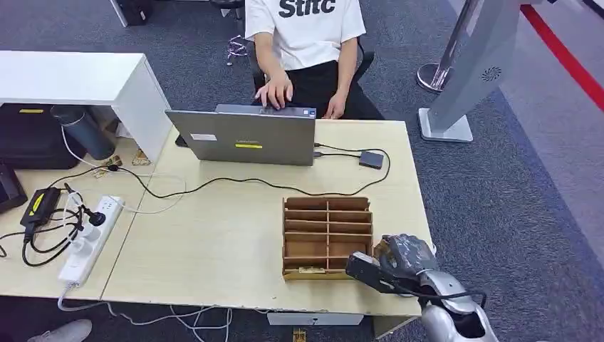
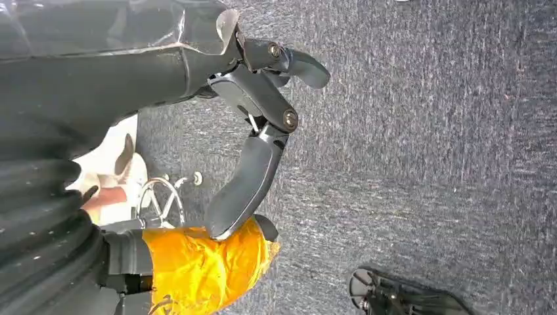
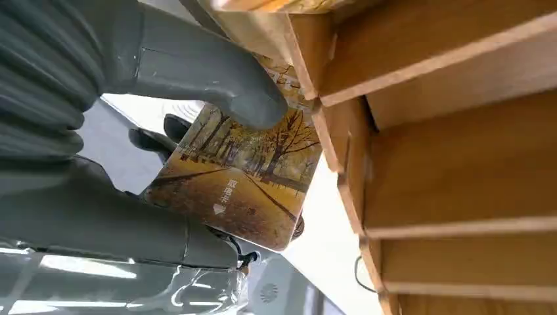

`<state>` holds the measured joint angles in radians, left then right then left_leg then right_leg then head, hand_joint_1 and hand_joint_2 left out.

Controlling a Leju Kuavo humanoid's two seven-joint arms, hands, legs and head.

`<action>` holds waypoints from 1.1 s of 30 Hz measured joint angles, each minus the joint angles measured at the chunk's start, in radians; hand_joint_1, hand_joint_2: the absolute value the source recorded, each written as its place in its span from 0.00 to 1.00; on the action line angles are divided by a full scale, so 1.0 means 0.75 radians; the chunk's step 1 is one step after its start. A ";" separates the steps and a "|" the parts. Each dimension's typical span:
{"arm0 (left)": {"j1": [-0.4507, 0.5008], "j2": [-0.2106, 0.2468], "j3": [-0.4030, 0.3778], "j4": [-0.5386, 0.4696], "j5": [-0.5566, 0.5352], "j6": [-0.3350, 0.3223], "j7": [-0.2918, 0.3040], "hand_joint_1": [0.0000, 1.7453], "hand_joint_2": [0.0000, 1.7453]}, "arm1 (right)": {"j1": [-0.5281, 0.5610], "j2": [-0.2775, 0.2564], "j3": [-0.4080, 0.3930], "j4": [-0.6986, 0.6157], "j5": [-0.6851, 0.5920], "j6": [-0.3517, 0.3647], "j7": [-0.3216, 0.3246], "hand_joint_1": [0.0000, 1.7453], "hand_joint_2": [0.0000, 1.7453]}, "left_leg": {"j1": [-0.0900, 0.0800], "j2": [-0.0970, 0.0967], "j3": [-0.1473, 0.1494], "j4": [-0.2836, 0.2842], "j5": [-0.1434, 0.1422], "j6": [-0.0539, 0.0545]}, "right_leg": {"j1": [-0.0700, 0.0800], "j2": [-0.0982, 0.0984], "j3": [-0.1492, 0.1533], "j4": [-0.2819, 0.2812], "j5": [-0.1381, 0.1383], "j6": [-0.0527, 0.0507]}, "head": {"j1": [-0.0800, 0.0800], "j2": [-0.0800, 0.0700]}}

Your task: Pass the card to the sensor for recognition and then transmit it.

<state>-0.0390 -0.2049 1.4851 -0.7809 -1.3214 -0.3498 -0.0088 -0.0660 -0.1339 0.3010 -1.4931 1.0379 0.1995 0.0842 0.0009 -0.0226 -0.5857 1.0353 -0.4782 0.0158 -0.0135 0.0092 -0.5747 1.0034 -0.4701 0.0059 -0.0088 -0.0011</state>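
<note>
My right hand (image 1: 404,256) is at the right front corner of the wooden slotted rack (image 1: 327,236) on the table. It holds a card (image 3: 238,182) printed with autumn trees, pinched between thumb (image 3: 197,69) and fingers, right beside the rack's wooden wall (image 3: 453,177). A small dark box (image 1: 371,159), joined by cable to the laptop (image 1: 246,135), lies at the table's far right. My left hand (image 2: 253,141) hangs over grey carpet, fingers apart and holding nothing.
A person sits behind the laptop with one hand at it. A white power strip (image 1: 89,241) with tangled cables lies at the left. The table edge (image 1: 420,214) runs just right of my right hand; a silver stand (image 1: 463,78) rises on the carpet beyond.
</note>
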 joint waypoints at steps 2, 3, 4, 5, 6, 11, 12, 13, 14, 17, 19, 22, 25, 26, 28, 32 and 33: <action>0.000 0.001 0.000 0.000 0.002 0.004 0.005 0.00 1.00 | -0.011 0.000 0.005 0.011 0.020 0.008 0.036 1.00 1.00 | 0.000 0.000 0.000 0.000 0.000 0.000 | 0.000 0.000 0.000 0.000 0.000 0.000 | 0.000 0.000; 0.000 0.002 0.000 0.001 0.003 0.006 0.009 0.00 1.00 | -0.017 0.000 0.009 0.020 0.029 0.017 0.048 1.00 1.00 | 0.000 0.000 0.000 0.000 0.000 0.000 | 0.000 0.000 0.000 0.000 0.000 0.000 | 0.000 0.000; 0.000 0.002 0.000 0.001 0.003 0.006 0.009 0.00 1.00 | -0.018 0.000 0.009 0.022 0.030 0.018 0.049 1.00 1.00 | 0.000 0.000 0.000 0.000 0.000 0.000 | 0.000 0.000 0.000 0.000 0.000 0.000 | 0.000 0.000; 0.000 0.002 0.000 0.001 0.003 0.006 0.009 0.00 1.00 | -0.018 0.000 0.009 0.022 0.030 0.018 0.049 1.00 1.00 | 0.000 0.000 0.000 0.000 0.000 0.000 | 0.000 0.000 0.000 0.000 0.000 0.000 | 0.000 0.000; 0.000 0.002 0.000 0.001 0.003 0.006 0.009 0.00 1.00 | -0.018 0.000 0.009 0.022 0.030 0.018 0.049 1.00 1.00 | 0.000 0.000 0.000 0.000 0.000 0.000 | 0.000 0.000 0.000 0.000 0.000 0.000 | 0.000 0.000; 0.000 0.002 0.000 0.001 0.003 0.006 0.009 0.00 1.00 | -0.018 0.000 0.009 0.022 0.030 0.018 0.049 1.00 1.00 | 0.000 0.000 0.000 0.000 0.000 0.000 | 0.000 0.000 0.000 0.000 0.000 0.000 | 0.000 0.000; 0.000 0.002 0.000 0.001 0.003 0.006 0.009 0.00 1.00 | -0.018 0.000 0.009 0.022 0.030 0.018 0.049 1.00 1.00 | 0.000 0.000 0.000 0.000 0.000 0.000 | 0.000 0.000 0.000 0.000 0.000 0.000 | 0.000 0.000; 0.000 0.002 0.000 0.001 0.003 0.007 0.010 0.00 1.00 | -0.019 0.000 0.010 0.023 0.031 0.019 0.050 1.00 1.00 | 0.000 0.000 0.000 0.000 0.000 0.000 | 0.000 0.000 0.000 0.000 0.000 0.000 | 0.000 0.000; -0.001 0.003 0.000 0.002 0.004 0.012 0.012 0.00 1.00 | -0.027 0.000 0.017 0.045 0.042 0.030 0.059 1.00 1.00 | 0.000 0.000 0.000 0.000 0.000 0.000 | 0.000 0.000 0.000 0.000 0.000 0.000 | 0.000 0.000; -0.002 0.004 0.000 0.008 0.017 0.024 0.022 0.00 1.00 | -0.032 0.005 0.024 0.061 0.116 0.000 0.070 1.00 1.00 | 0.000 0.000 0.000 0.000 0.000 0.000 | 0.000 0.000 0.000 0.000 0.000 0.000 | 0.000 0.000; -0.001 0.004 0.000 0.008 0.022 0.023 0.024 0.00 1.00 | -0.029 0.008 0.024 0.054 0.138 -0.027 0.054 1.00 1.00 | 0.000 0.000 0.000 0.000 0.000 0.000 | 0.000 0.000 0.000 0.000 0.000 0.000 | 0.000 0.000; -0.001 0.000 0.000 0.008 0.032 0.011 0.027 0.00 1.00 | -0.009 0.013 0.010 0.004 0.172 -0.084 0.034 1.00 1.00 | 0.000 0.000 0.000 0.000 0.000 0.000 | 0.000 0.000 0.000 0.000 0.000 0.000 | 0.000 0.000; 0.001 -0.010 0.000 0.008 0.048 0.000 0.038 0.00 1.00 | 0.029 0.019 -0.017 -0.087 0.210 -0.128 0.021 1.00 1.00 | 0.000 0.000 0.000 0.000 0.000 0.000 | 0.000 0.000 0.000 0.000 0.000 0.000 | 0.000 0.000; 0.001 -0.013 0.000 0.007 0.049 -0.002 0.039 0.00 1.00 | 0.040 0.022 -0.025 -0.118 0.215 -0.138 0.018 1.00 1.00 | 0.000 0.000 0.000 0.000 0.000 0.000 | 0.000 0.000 0.000 0.000 0.000 0.000 | 0.000 0.000; 0.000 -0.021 0.000 0.007 0.053 -0.006 0.040 0.00 1.00 | 0.058 0.024 -0.042 -0.166 0.222 -0.143 0.015 1.00 1.00 | 0.000 0.000 0.000 0.000 0.000 0.000 | 0.000 0.000 0.000 0.000 0.000 0.000 | 0.000 0.000; 0.000 -0.028 0.000 0.006 0.054 -0.006 0.040 0.00 1.00 | 0.080 0.026 -0.056 -0.218 0.225 -0.154 -0.005 1.00 1.00 | 0.000 0.000 0.000 0.000 0.000 0.000 | 0.000 0.000 0.000 0.000 0.000 0.000 | 0.000 0.000; 0.000 -0.030 0.000 0.004 0.054 -0.006 0.040 0.00 1.00 | 0.085 0.028 -0.062 -0.226 0.219 -0.163 -0.023 1.00 1.00 | 0.000 0.000 0.000 0.000 0.000 0.000 | 0.000 0.000 0.000 0.000 0.000 0.000 | 0.000 0.000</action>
<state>-0.0387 -0.2274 1.4851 -0.7778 -1.2806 -0.3544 0.0210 -0.0022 -0.1129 0.2548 -1.6629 1.2020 0.0770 0.0667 0.0008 -0.0226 -0.5857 1.0354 -0.4783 0.0160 -0.0138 0.0091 -0.5748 1.0034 -0.4701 0.0060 -0.0088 -0.0011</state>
